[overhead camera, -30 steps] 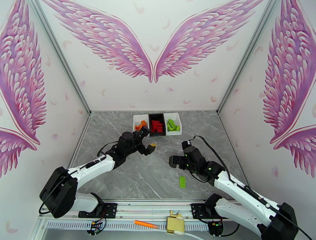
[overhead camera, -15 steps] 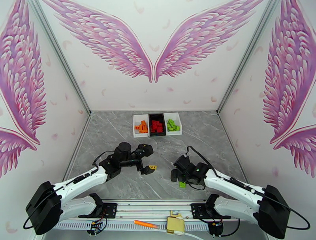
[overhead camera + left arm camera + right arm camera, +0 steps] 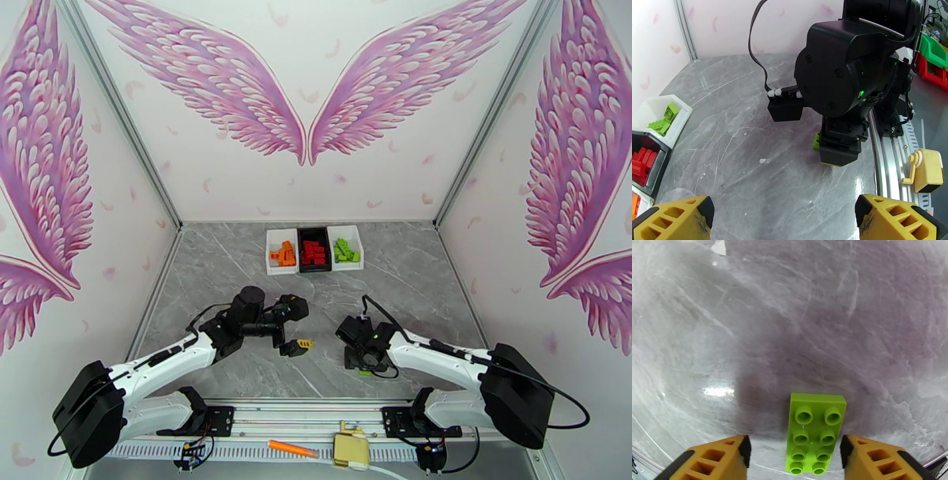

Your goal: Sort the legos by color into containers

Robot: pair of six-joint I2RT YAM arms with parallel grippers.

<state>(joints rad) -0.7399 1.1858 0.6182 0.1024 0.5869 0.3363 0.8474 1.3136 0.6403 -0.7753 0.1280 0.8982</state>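
Since half a second ago we see the right arm drawn lower and closer to the near edge of the grey worktop [image 3: 237, 260], and the left arm has eased a little towards that edge too. At the far edge, in the middle, the three containers stand in a row, touching: the left white bin [image 3: 270, 253] with orange bricks [image 3: 284, 254], the black bin [image 3: 301, 251] with red bricks [image 3: 314, 253], and the right white bin [image 3: 347, 230] with green bricks [image 3: 344, 251]. The left pincer [image 3: 782, 209] hangs wide and empty over the middle of the worktop. The right pincer [image 3: 794, 451] points down, its fingers spread either side of a lone green brick [image 3: 815, 433], with a gap on each side. That brick lies flat, studs up, close to the near edge and right of the middle
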